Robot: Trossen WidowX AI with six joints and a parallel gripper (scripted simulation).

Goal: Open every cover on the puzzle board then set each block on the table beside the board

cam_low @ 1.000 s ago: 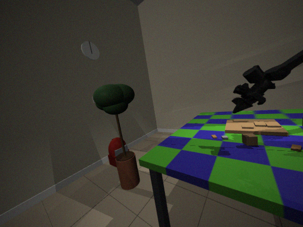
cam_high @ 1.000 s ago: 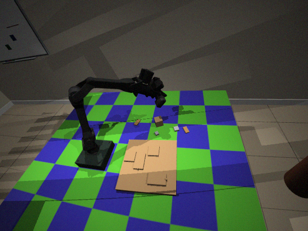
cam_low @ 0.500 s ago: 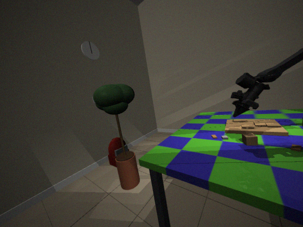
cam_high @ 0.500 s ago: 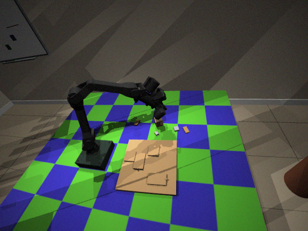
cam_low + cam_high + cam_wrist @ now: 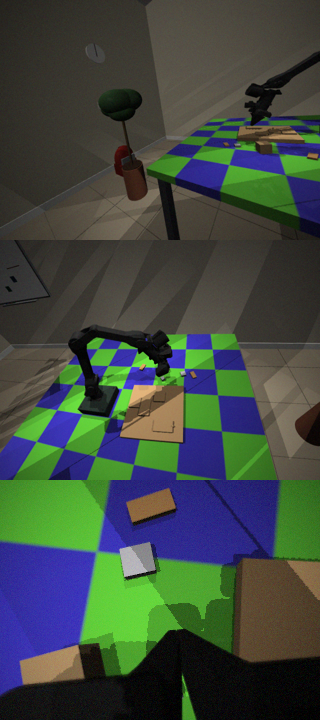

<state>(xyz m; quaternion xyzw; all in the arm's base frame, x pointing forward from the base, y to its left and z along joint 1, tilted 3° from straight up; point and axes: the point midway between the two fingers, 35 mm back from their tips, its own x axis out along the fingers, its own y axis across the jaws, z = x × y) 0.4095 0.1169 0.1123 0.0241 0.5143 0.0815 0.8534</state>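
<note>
The wooden board [image 5: 168, 414] [image 5: 245, 136] [image 5: 280, 625] lies on the checkered table. Thin wooden covers show only as edges: a square one [image 5: 159, 396], a long one [image 5: 144, 407], one at the left edge [image 5: 135, 402] and a wide one [image 5: 162, 426] with a small pin at its right. No open well can be made out. Off the board lie a light grey block [image 5: 183, 373] [image 5: 237, 145] [image 5: 138, 561], an orange-brown block [image 5: 193, 374] [image 5: 226, 144] [image 5: 151, 506], an orange block [image 5: 142, 367] [image 5: 312, 156] and a small grey piece [image 5: 162, 378]. My gripper [image 5: 160, 375] [image 5: 252, 124] [image 5: 177, 638] is shut and empty above the table, beyond the board's far edge.
A taller brown cube [image 5: 263, 147] [image 5: 52, 666] stands beside the board, hidden behind the gripper in the top view. The arm's base [image 5: 99, 401] stands left of the board. A potted tree [image 5: 134, 180] stands on the floor.
</note>
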